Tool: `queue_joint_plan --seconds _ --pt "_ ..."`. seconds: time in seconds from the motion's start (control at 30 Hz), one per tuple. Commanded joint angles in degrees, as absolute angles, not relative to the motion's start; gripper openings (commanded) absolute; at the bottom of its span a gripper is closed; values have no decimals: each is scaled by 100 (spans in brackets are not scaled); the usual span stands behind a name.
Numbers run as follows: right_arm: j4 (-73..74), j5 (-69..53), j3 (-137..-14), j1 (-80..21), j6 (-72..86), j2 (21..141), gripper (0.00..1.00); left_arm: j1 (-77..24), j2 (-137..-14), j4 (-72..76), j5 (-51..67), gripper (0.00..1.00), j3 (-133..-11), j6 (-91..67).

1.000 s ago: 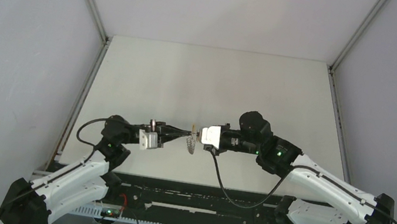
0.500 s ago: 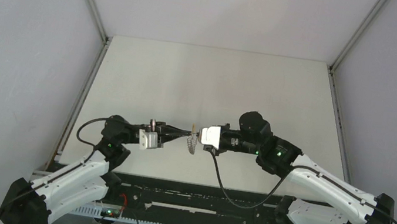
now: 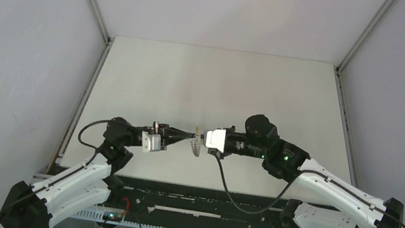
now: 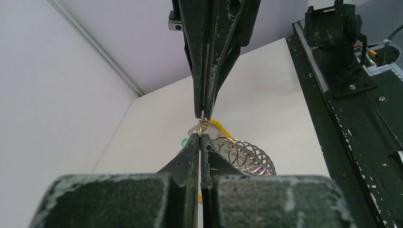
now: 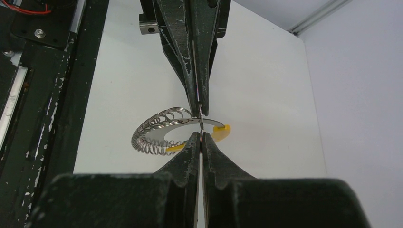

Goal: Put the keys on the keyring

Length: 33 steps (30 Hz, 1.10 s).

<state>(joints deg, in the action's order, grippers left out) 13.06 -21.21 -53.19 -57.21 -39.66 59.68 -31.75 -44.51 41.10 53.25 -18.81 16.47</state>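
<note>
Threading a key onto the ring looks like the step in hand, and it is not done yet. The big round grey metal keyring point(image 5: 183, 126), with a yellow-orange part point(image 5: 221, 132) on its rim, hangs in the air over the pale surface point(image 3: 222, 87), right between the two arms. A bunch of small shiny wire loops point(image 4: 247, 156) hangs on it at one side.

The left pincer point(image 4: 200, 137) is shut tight, with no gap between its fingers. Its tip seems to nip the thin rim of the keyring. The right pincer point(image 5: 200, 137) is shut tight too. It points at the left one, tip to tip, almost touching, at the same spot on the rim. A thin sliver of metal point(image 5: 200, 121) runs between the two tips. I cannot tell if it is the ring's edge or a key's blade, so I cannot say what the right pincer holds.

A tiny green bit point(image 4: 184, 141) peeks out just beside the left pincer. It may be the green plastic head of one small grey key. The orange-headed key I cannot find.

I think the next move needs a very small, slow push or twist, so a key's hole slips along the rim. If a grip slips, the ring could drop to the surface.
</note>
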Motion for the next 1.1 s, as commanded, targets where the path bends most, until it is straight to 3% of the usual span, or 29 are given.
queue_joint_plan --seconds 0.0,1.07 --pt "1099 -1986 -5388 -5760 -3929 5826 0 -3182 -4413 4378 5380 0 -1810 1549" --pt "1266 -2001 -5388 -5832 -3860 5730 0 -3182 -4381 4379 5324 0 -1801 1565"
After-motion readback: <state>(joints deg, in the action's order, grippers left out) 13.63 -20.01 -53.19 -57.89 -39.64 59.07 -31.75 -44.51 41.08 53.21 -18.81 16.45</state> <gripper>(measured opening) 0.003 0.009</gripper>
